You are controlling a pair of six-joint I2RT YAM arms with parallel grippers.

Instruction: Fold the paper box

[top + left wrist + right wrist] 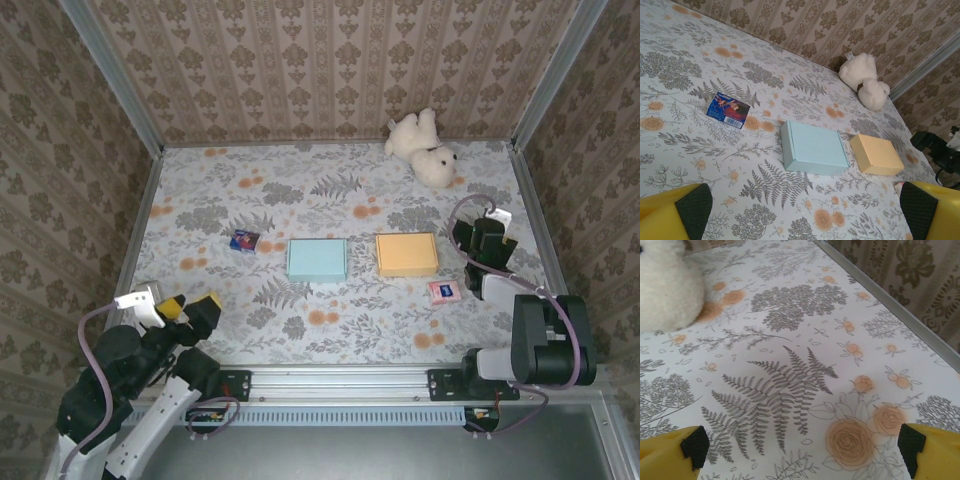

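Two closed paper boxes lie side by side mid-table: a light blue box (pixel 317 259) (pixel 815 148) and, to its right, an orange box (pixel 406 254) (pixel 876 154). My left gripper (pixel 190 308) (pixel 805 210) hovers at the near left corner, well short of the blue box, open with nothing between its yellow fingers (pixel 675 210). My right gripper (pixel 478 234) (pixel 802 447) sits just right of the orange box, pointing toward the far wall. It is open and empty above bare tablecloth.
A white plush bear (pixel 424 148) (pixel 865 80) (pixel 665 285) lies at the back right. A small blue packet (pixel 245 241) (pixel 728 109) lies left of the blue box; a pink packet (pixel 444 291) lies near the right arm. Patterned walls enclose the table.
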